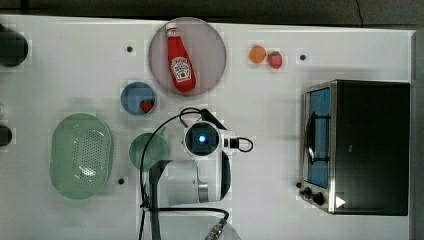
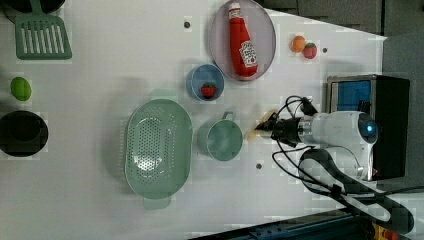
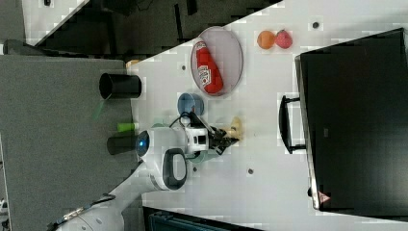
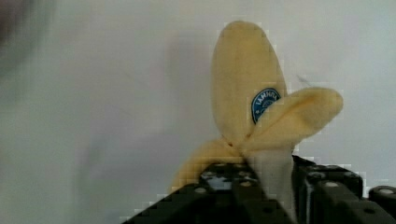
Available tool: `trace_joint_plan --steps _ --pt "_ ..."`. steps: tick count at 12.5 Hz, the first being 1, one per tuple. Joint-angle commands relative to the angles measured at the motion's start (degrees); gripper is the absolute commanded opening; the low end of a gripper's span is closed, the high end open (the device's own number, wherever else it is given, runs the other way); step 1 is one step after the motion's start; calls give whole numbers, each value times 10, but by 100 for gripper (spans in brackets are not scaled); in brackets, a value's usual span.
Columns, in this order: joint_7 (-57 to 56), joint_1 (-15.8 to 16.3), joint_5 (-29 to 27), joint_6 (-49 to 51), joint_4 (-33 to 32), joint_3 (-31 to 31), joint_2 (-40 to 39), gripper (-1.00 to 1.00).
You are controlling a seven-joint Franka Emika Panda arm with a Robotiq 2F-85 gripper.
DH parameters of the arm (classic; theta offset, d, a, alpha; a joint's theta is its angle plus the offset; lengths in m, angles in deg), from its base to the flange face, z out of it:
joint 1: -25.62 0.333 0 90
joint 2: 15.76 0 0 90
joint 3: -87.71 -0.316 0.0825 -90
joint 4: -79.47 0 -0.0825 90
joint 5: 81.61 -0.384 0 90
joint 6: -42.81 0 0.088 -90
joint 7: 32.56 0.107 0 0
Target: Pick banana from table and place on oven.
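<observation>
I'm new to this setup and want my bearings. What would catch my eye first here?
The white arm in mid-table, its gripper down at a pale banana with a blue sticker. Next, the red ketchup bottle lying on a round plate, then the black oven at the top view's right.

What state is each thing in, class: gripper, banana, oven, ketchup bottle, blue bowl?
Gripper: at the banana, a finger either side.
Banana: held in the gripper, peel flaps spread.
Oven: door shut, top bare.
Ketchup bottle: lying on a plate.
Blue bowl: holds a strawberry.
</observation>
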Motion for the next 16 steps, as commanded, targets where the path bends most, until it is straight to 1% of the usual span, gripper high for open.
trace_joint_plan --steps 1,3,5,7,9,11,12,14,16 --pt "18 5 1 -7 5 -6 35 -51" --pt "19 4 1 10 10 -6 96 -51" --pt "19 3 1 71 23 -3 170 -51" --pt "19 2 1 190 55 5 239 -51" --pt "18 2 1 323 107 20 291 -51" --pt "17 0 1 441 165 45 322 -51" --pt "15 0 1 483 196 60 329 -51" --pt "3 -2 1 517 244 94 330 -51" --pt "-68 -5 4 520 266 137 321 -51"
